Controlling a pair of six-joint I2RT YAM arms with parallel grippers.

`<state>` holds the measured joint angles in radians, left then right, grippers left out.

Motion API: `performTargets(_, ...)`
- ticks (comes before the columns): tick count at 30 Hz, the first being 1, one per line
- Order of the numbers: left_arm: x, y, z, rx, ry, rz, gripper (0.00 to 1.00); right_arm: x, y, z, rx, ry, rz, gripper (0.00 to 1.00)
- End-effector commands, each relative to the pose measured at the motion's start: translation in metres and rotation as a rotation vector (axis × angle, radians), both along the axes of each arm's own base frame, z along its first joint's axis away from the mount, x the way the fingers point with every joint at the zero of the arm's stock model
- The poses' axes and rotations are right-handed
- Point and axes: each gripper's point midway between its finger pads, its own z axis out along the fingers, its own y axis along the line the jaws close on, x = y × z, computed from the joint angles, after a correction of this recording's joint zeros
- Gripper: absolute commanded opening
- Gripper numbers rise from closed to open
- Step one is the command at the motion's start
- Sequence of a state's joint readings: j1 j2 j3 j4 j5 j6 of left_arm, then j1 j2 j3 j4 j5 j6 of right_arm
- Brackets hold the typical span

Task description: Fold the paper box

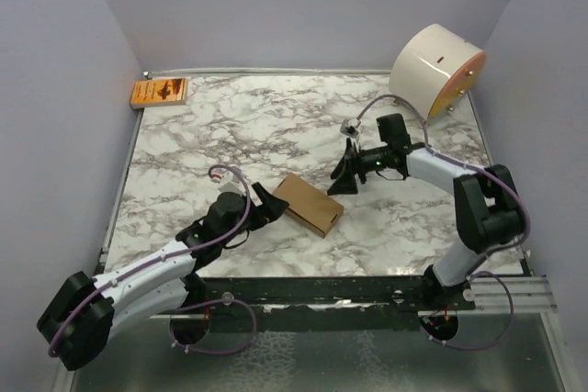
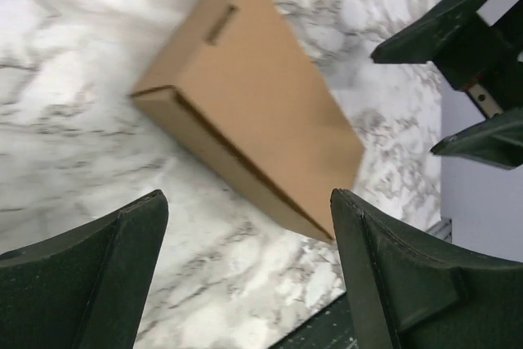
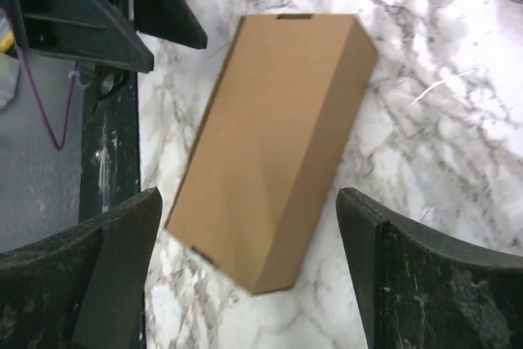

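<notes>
The paper box (image 1: pixel 309 204) is a plain brown oblong carton, folded shut, lying flat on the marble table near the front middle. It also shows in the left wrist view (image 2: pixel 253 112) and in the right wrist view (image 3: pixel 278 140). My left gripper (image 1: pixel 273 207) is open and empty, just left of the box and apart from it. My right gripper (image 1: pixel 344 179) is open and empty, a little to the box's upper right, not touching it. The right gripper's fingers (image 2: pixel 466 79) show at the right edge of the left wrist view.
A small orange printed packet (image 1: pixel 159 93) lies at the back left corner. A big white cylinder (image 1: pixel 435 71) sits at the back right. Grey walls close in three sides. The table's front edge with a dark rail (image 1: pixel 367 289) lies in front of the box.
</notes>
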<state>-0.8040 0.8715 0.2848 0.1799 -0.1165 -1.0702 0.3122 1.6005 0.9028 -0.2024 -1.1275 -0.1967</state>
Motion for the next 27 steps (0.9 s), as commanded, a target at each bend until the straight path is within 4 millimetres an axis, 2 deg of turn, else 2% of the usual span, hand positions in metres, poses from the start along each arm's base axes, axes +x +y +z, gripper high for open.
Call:
performTargets(1,0.014,0.011,0.000,-0.052,-0.015,0.003,0.84,0.022,0.015,-0.016,-0.006,0.103,0.022,0.86)
performTargets(5,0.028,0.007,-0.005,-0.084,0.013,0.004,0.83,0.024,0.022,-0.029,-0.016,0.166,0.022,0.77)
performTargets(10,0.041,-0.005,-0.009,-0.101,0.030,-0.016,0.78,0.009,0.035,-0.051,-0.063,0.218,0.057,0.73)
performTargets(14,0.048,-0.012,-0.022,-0.088,0.068,-0.030,0.63,0.007,0.036,-0.058,-0.078,0.246,0.058,0.65)
performTargets(21,0.061,-0.015,-0.033,-0.053,0.087,-0.045,0.18,0.003,0.035,-0.063,-0.087,0.270,0.052,0.54)
performTargets(24,0.069,-0.019,-0.027,-0.042,0.053,-0.077,0.20,0.004,0.035,-0.060,-0.086,0.275,0.043,0.55)
performTargets(25,0.071,-0.020,-0.023,-0.033,0.038,-0.089,0.23,0.005,0.034,-0.058,-0.083,0.276,0.039,0.57)
performTargets(27,0.072,-0.019,-0.014,-0.018,0.000,-0.102,0.38,0.006,0.033,-0.054,-0.067,0.281,0.028,0.60)
